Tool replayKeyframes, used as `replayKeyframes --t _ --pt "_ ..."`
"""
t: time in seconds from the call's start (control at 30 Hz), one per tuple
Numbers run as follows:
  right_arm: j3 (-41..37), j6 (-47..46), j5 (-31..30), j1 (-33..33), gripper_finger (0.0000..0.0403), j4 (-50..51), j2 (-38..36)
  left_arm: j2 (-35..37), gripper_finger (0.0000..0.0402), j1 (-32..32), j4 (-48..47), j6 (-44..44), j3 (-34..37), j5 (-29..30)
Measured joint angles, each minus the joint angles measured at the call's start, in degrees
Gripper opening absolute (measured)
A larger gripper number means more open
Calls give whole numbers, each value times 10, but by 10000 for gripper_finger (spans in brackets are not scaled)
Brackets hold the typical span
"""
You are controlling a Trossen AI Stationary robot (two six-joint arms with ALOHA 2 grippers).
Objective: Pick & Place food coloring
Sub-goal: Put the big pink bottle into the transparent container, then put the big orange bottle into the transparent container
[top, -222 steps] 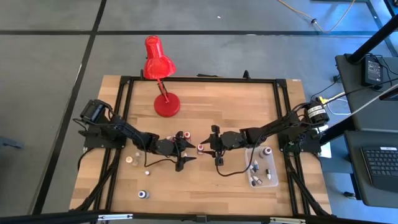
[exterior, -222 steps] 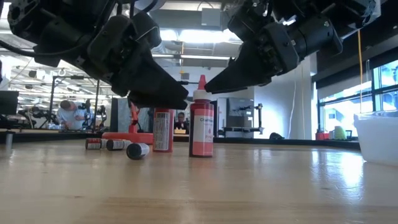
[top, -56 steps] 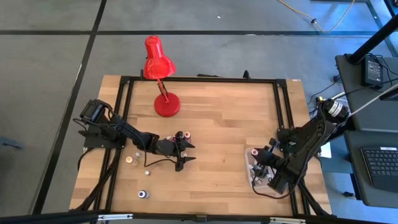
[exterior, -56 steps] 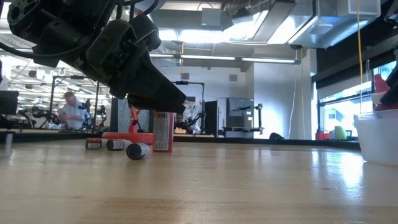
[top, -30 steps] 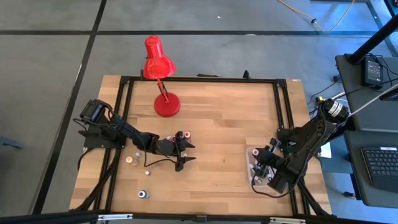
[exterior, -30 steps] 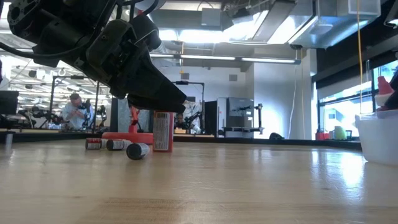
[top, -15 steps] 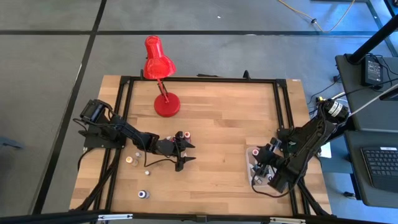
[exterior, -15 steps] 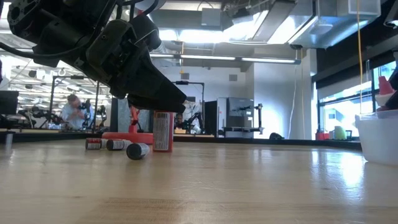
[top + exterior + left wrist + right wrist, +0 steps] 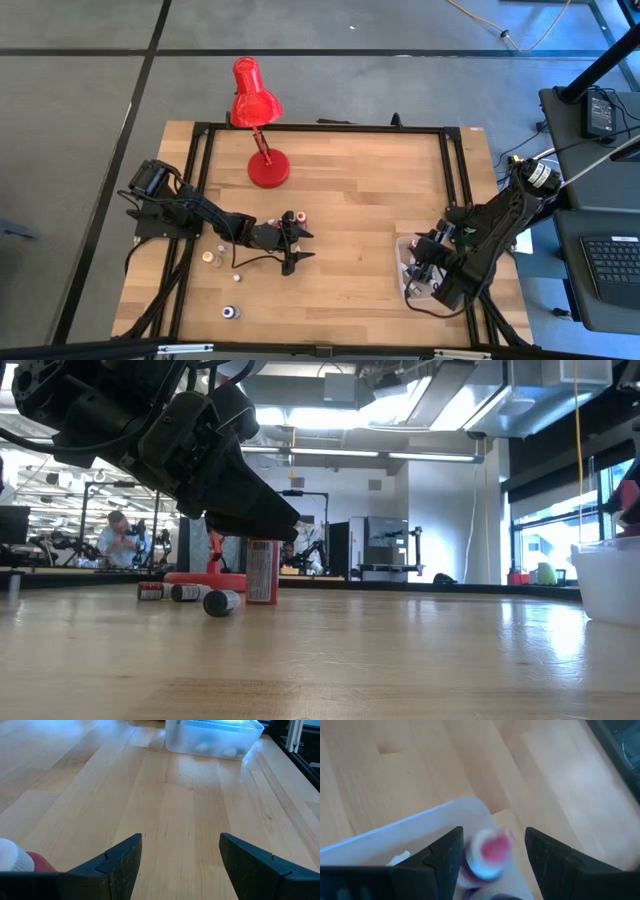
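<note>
My right gripper [image 9: 492, 840] hangs open over the clear tub [image 9: 402, 252] at the table's right side. A red food coloring bottle [image 9: 489, 851] with a pale ring shows blurred between its fingers, above the tub's white rim [image 9: 395, 842]. My left gripper [image 9: 303, 246] waits open left of the table's middle, nothing between its fingers [image 9: 177, 855]. Another red bottle [image 9: 290, 218] stands upright on its base just on that gripper's far side. Small bottles [image 9: 190, 592] lie on their sides at the table's left. My right gripper stands with one finger on each side of the red bottle's body [image 9: 470, 855], coming from above at a slant. The bottle is blurred and lies against one finger [image 9: 447, 855] in the picture. Whether it touches that finger, I cannot tell.
A red desk lamp [image 9: 262, 130] stands at the far left of the table. Several small bottles [image 9: 208, 257] dot the near left part. The tub [image 9: 210, 737] holds a few bottles. A black frame [image 9: 450, 170] edges the table. Bare wood lies across the middle.
The left arm has kept its place by the upright red bottle; the right has moved from near the table's middle to over the tub. The bottles on the table have not moved.
</note>
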State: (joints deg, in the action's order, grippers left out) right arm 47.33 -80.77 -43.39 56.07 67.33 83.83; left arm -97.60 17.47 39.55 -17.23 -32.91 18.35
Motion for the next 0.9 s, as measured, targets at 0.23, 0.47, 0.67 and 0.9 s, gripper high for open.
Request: replayKeyframes --t 0.23,0.47,0.67,0.9 --pt "18 -1 6 0 216 45 0 0 259 0 0 0 0 0" --pt "52 -1 -24 -2 216 104 -4 0 259 0 0 0 0 -1" --pt "125 24 -111 -2 216 159 -5 0 259 0 1 0 0 -15" --pt "134 91 -158 -23 216 78 -5 44 259 -4 -28 -22 0 -155"
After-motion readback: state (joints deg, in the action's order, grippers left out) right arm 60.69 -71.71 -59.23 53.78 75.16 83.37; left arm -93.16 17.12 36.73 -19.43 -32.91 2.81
